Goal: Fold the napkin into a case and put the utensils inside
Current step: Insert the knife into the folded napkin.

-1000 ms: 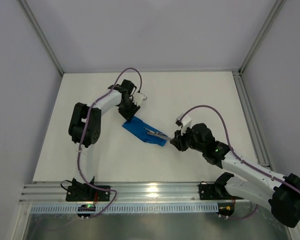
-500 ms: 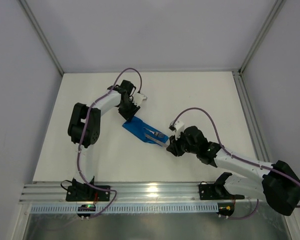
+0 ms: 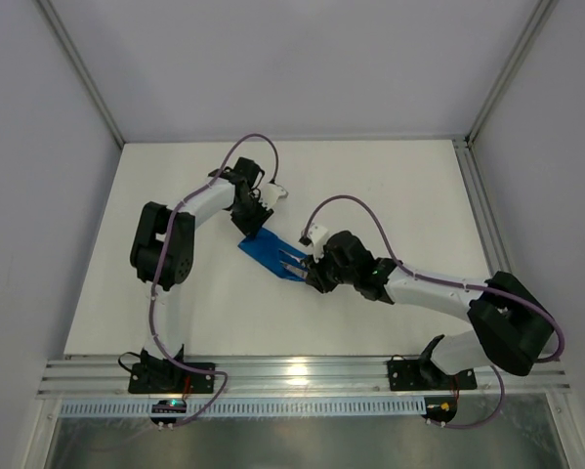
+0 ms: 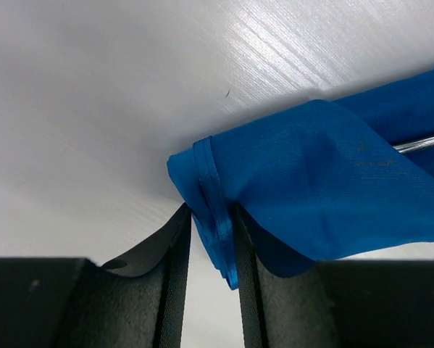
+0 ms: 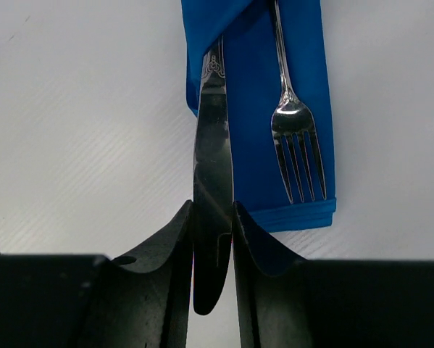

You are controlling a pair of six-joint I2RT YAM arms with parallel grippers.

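The blue napkin (image 3: 271,254) lies folded as a narrow case in the middle of the table. My left gripper (image 3: 252,227) is shut on its far upper-left corner (image 4: 215,217). My right gripper (image 3: 314,275) is shut on the blade of the silver knife (image 5: 212,159); the knife's handle end goes under the case's folded flap. The silver fork (image 5: 295,130) lies on the case (image 5: 253,109), tines toward my right gripper, its handle tucked under the flap. A thin silver handle (image 4: 419,143) shows inside the fold in the left wrist view.
The white table (image 3: 390,186) has walls at the back and sides. A metal rail (image 3: 292,371) runs along the near edge. My right arm (image 3: 438,293) stretches low across the table's right half.
My right gripper has moved left toward the case, sliding the knife further into the fold. The left gripper has held its place on the corner.
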